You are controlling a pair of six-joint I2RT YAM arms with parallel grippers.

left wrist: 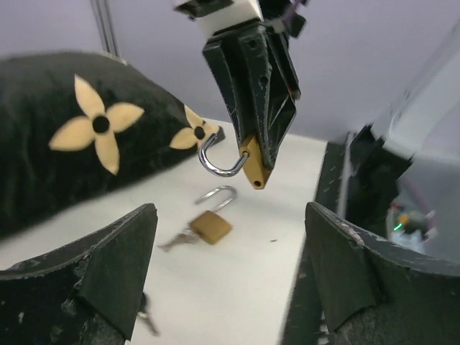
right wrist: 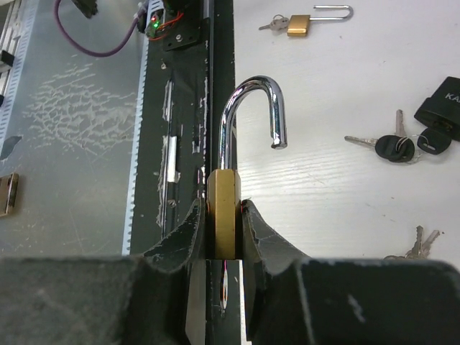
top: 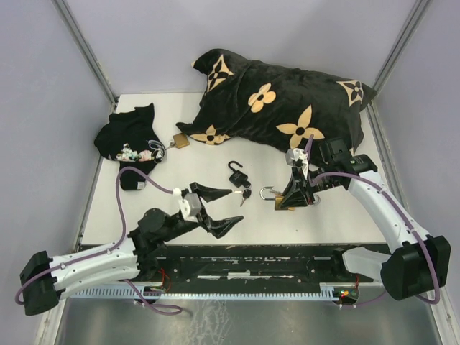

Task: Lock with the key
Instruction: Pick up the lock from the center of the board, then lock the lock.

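Found right pincer [right wrist: 224,224] narrow, clamped on the body of a brass padlock [right wrist: 224,190], held clear of the tabletop [top: 215,154], shackle swung open and pointing away from the wrist. Confirmed same grip in left wrist view: padlock hanging at the fingertips, brass end lowest, open shackle to its left. Placed it, in the top view, right of centre, just in front of the black flowered pillow [top: 287,100]

Noted left pincer [top: 237,205] spread wide, holding nothing, high over the tabletop left of centre, fingers aimed toward the right arm. Logged black-headed keys [top: 245,194] just off its far fingertip, close beside a black padlock [top: 236,174] lying a little farther back

Spotted second brass padlock [top: 180,141] at the pillow's left corner; touching or just beside, cannot tell. Recorded loose brass padlock [left wrist: 210,226] with keys, flat on the tabletop in left wrist view, below the held one; cannot tell whether same as the second. Noted dark cloth bundle [top: 128,140] at far left, well apart from the held padlock
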